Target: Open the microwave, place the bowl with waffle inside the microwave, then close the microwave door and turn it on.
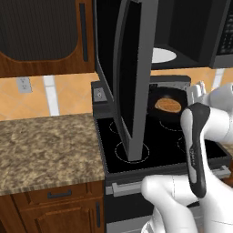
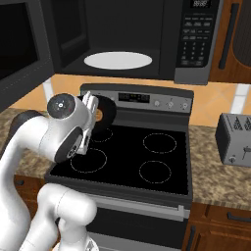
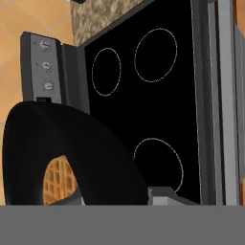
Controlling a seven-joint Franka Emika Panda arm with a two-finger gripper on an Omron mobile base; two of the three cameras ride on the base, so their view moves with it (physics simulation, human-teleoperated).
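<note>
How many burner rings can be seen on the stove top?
4 in the right base view: back left, partly behind the bowl, back right, front left, front right.

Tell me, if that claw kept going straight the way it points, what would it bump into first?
Probably the black stove top: the hand view looks along the claw, past the bowl with the waffle that it holds, onto that glass. Depth is hard to judge.

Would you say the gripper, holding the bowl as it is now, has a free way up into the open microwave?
Probably yes. The microwave door is swung wide, and the cavity with its white turntable sits open above the stove. The gripper holds the bowl above the burners, with nothing between.
</note>
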